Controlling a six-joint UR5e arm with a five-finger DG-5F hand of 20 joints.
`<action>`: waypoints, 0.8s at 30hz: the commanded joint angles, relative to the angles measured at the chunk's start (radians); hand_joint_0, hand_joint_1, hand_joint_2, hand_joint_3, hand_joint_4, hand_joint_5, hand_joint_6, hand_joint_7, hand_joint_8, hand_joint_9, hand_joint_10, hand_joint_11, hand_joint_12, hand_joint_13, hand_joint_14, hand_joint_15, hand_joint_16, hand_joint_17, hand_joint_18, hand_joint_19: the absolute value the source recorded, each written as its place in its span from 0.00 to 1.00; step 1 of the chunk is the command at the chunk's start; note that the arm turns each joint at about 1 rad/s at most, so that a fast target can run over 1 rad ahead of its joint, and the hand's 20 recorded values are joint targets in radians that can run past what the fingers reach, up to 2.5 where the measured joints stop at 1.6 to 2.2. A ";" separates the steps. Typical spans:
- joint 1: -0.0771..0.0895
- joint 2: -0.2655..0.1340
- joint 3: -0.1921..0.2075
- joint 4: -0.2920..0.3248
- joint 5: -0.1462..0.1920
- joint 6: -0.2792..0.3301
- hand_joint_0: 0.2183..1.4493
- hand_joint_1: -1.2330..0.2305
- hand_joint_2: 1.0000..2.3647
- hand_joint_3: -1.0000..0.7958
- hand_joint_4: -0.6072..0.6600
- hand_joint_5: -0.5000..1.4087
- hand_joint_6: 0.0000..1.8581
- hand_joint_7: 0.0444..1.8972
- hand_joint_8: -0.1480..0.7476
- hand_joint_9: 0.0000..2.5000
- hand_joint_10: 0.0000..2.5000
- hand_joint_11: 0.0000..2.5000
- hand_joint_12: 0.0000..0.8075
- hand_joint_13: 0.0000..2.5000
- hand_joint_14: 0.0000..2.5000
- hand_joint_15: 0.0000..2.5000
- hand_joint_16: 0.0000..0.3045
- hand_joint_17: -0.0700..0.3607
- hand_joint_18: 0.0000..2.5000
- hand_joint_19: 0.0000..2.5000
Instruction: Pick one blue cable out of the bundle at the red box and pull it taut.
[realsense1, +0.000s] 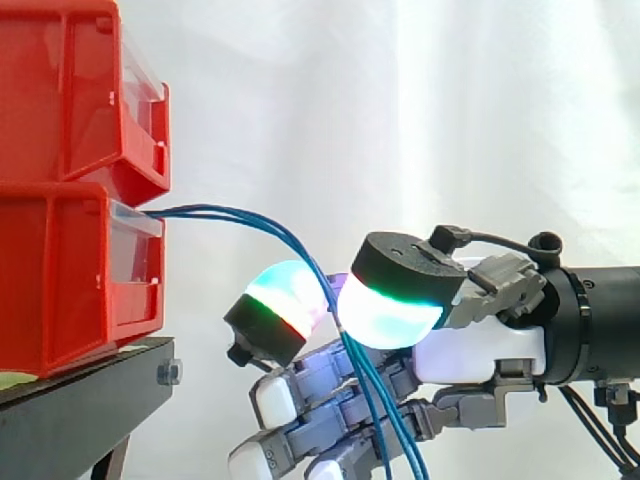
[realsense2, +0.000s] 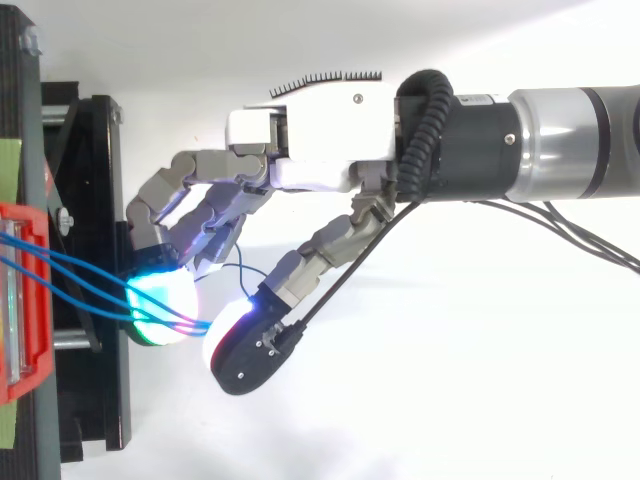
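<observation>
Red bins (realsense1: 60, 270): glossy moulded plastic; front strip (realsense1: 135, 216) clear plastic.
Stand (realsense1: 90, 400): matt black metal.
Curtain (realsense1: 400, 100): white cloth, soft folds.
Blue cables (realsense1: 250, 218): smooth, slightly shiny sheath.
Hand (realsense2: 320, 145): glossy white plastic shell, matt grey links; pads (realsense1: 390, 310) translucent, smooth, matt black backs.
Arm (realsense2: 570, 140): brushed silver metal, matt black collar.

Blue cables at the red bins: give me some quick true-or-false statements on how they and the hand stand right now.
1. The thin blue cables come out of the front of the lower red plastic bin. True.
2. The cables run straight and taut from the bin to the hand. False: they sag in a slack curve and hang down past the hand.
3. The cables pass between two glowing pads of the hand, which pinch them. True.
4. The red bins stand on a white shelf. False: they stand on a black stand.
</observation>
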 joint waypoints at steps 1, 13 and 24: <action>0.000 0.000 0.000 0.000 0.000 0.000 0.40 0.18 0.00 0.28 0.38 0.13 0.44 0.49 0.42 0.25 0.01 0.25 0.46 0.23 0.00 0.09 0.17 0.43 0.28 0.13; 0.002 0.000 0.003 0.001 0.000 0.000 0.29 0.28 0.00 0.28 0.42 0.15 0.43 0.51 0.47 0.29 0.01 0.26 0.48 0.23 0.00 0.10 0.17 0.43 0.27 0.17; 0.000 -0.001 0.005 -0.006 0.000 -0.006 0.29 0.32 0.00 0.28 0.42 0.15 0.42 0.52 0.48 0.30 0.01 0.26 0.49 0.25 0.00 0.10 0.17 0.44 0.27 0.17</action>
